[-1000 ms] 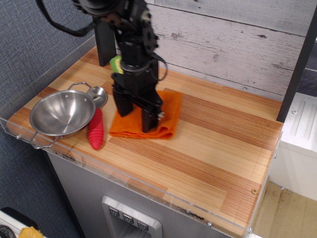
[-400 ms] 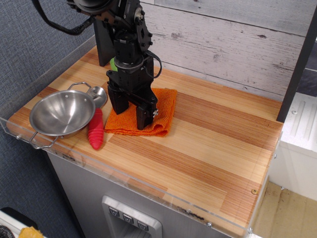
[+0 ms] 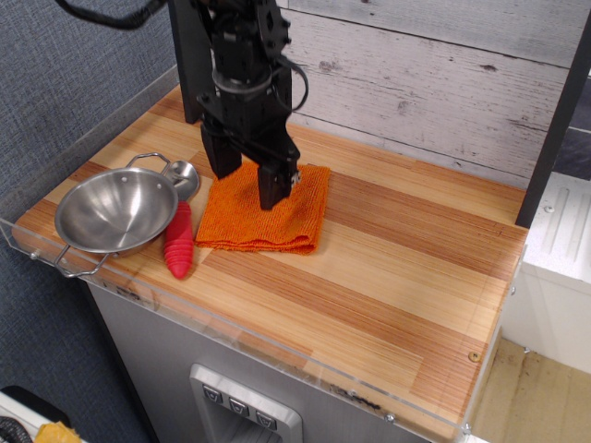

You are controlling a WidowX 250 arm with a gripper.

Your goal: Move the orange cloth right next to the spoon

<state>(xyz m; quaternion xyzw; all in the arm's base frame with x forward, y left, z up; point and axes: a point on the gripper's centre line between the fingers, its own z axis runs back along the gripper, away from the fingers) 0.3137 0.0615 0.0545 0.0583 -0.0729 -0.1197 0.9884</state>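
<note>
Single overhead-front view. Orange cloth [image 3: 268, 214] lies flat on the wooden counter [image 3: 397, 268], its left edge just beside the spoon [image 3: 179, 231], possibly touching. Steel bowl [image 3: 116, 210] at the spoon's 9 o'clock, overlapping its head. Gripper [image 3: 247, 180] hangs above the cloth's 12 o'clock edge, fingers apart, empty. Plank wall [image 3: 434, 83] behind.

arm [image 3: 242, 65]: black | looped black cables | end effector [image 3: 247, 180]: black fingers
</note>
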